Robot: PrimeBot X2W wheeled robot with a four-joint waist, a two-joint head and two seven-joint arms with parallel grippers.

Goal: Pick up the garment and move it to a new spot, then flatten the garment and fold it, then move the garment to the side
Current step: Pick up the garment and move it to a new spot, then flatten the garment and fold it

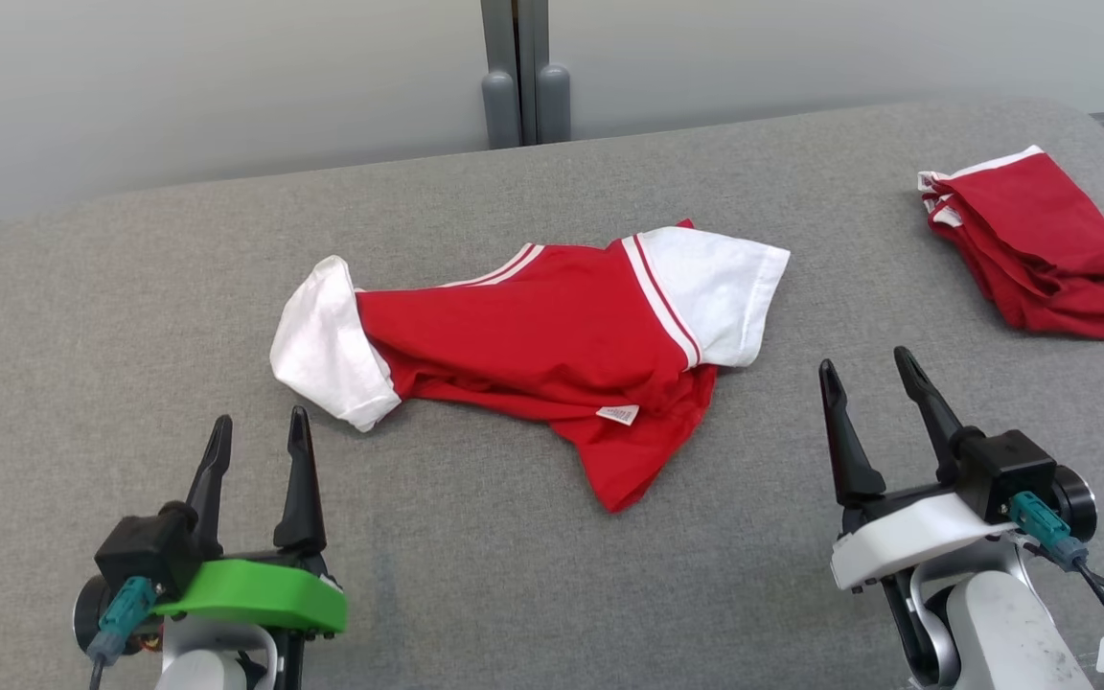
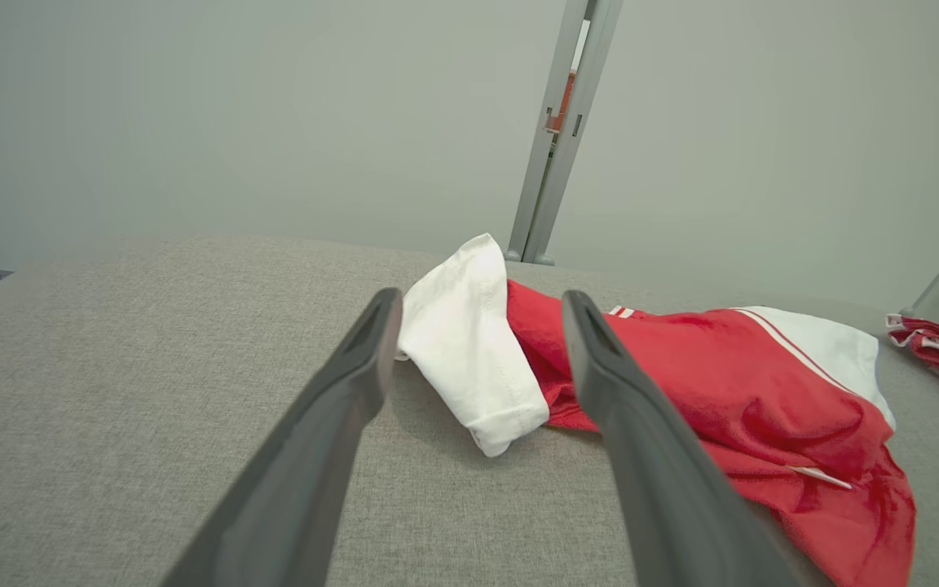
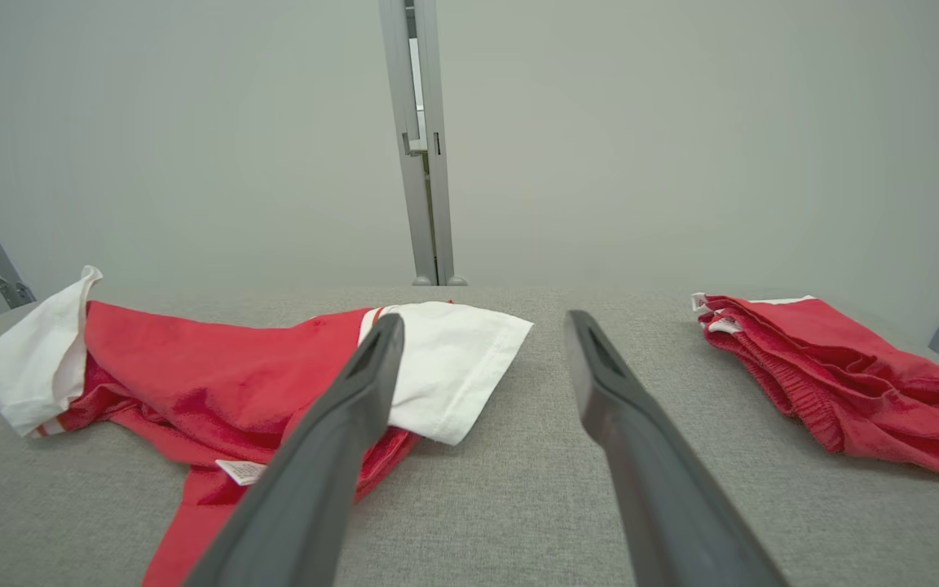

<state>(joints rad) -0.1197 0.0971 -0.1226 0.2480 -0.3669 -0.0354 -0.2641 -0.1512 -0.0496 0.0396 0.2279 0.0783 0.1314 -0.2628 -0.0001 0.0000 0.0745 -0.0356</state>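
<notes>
A red T-shirt with white sleeves, the garment (image 1: pixel 552 335), lies crumpled in the middle of the grey padded table (image 1: pixel 475 556), a small white label showing near its lower hem. My left gripper (image 1: pixel 260 431) stands open at the lower left, short of the garment's left white sleeve (image 2: pixel 469 342), touching nothing. At the lower right my right gripper (image 1: pixel 866 369) is open too, just off the right white sleeve (image 3: pixel 453 359). In both wrist views the fingers are spread with a white sleeve showing beyond them.
A second red garment with white trim (image 1: pixel 1041 249) lies bunched at the table's far right, also in the right wrist view (image 3: pixel 836 375). A grey post (image 1: pixel 523 67) rises behind the table's far edge against a pale wall.
</notes>
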